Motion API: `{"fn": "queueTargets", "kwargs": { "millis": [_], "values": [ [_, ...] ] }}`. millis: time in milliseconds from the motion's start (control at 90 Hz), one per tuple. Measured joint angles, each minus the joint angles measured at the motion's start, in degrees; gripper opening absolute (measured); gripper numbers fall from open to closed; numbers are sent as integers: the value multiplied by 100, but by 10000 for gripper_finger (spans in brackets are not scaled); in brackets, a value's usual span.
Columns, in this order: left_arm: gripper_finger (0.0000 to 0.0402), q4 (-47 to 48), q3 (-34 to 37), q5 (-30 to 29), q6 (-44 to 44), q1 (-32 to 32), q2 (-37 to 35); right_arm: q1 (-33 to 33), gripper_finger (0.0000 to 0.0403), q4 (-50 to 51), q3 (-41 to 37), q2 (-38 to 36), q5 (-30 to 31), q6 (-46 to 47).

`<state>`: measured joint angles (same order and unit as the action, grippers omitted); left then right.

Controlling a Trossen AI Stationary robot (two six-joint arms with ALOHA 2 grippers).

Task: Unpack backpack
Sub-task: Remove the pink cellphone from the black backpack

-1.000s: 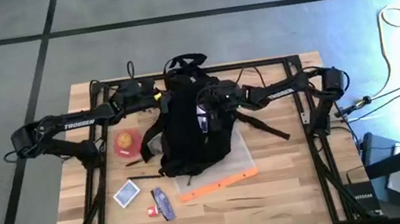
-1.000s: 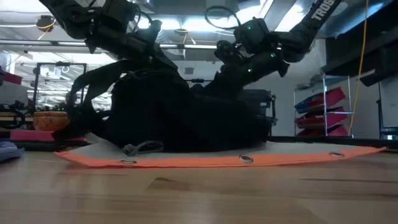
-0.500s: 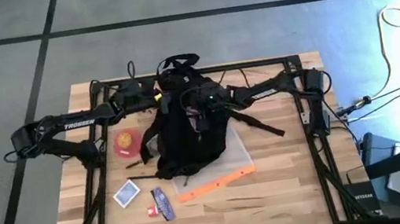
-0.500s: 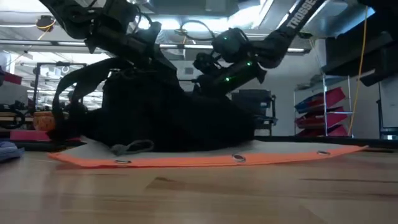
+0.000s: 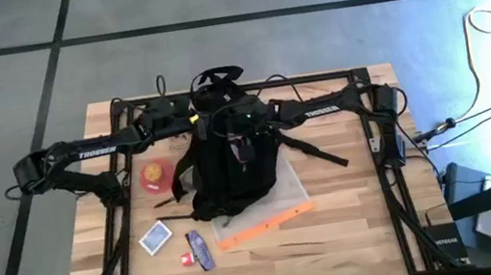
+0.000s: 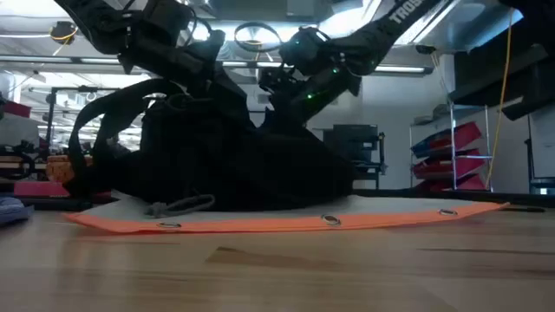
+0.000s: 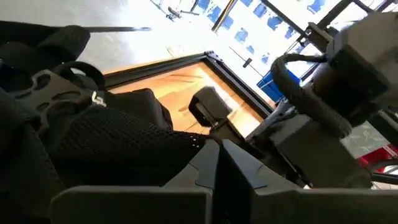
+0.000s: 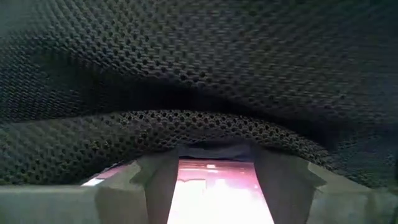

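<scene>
The black backpack lies in the middle of the table on a clear folder with an orange edge. Its top end points to the far edge. My left gripper is at the top end's left side, shut on black mesh fabric. My right gripper reaches in from the right onto the backpack's upper part. In its wrist view, mesh fabric arches over its fingers and a flat red thing fills the gap between them. My left gripper pinches an edge of the backpack's mesh fabric between its two shut fingers, near the top end. In the low view it holds that part up while the rest lies on the folder. My right gripper has the flat red thing between its two fingers, under the mesh. Which part of it they hold is hidden by the fabric.
Left of the backpack, a pink dish holds an orange fruit. Near the front lie a blue card box, a small purple packet and a small red thing. A dark frame rims the table.
My right gripper has moved toward the table's left edge and risen a little over the backpack. The backpack's right side has been drawn leftward with it, and the folder underneath has slid slightly left. My left gripper has kept its hold.
</scene>
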<state>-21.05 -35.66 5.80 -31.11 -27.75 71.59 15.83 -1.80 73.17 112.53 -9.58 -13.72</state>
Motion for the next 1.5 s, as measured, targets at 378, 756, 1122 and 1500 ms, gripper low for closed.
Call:
{"fn": "queueTargets", "kwargs": {
  "millis": [378,756,1122,1500],
  "values": [
    [0,-1394,-1,146,-325,67,0,-291,186,98,7,2,140,-185],
    [0,-300,0,168,9,293,0,-221,186,1313,7,-60,517,-686],
    [0,1064,4,456,1479,1599,137,252,186,1812,-6,-256,-342,137],
    [0,1239,-3,-754,2696,2224,1560,642,186,305,-1171,-381,-2452,1739]
  ]
}}
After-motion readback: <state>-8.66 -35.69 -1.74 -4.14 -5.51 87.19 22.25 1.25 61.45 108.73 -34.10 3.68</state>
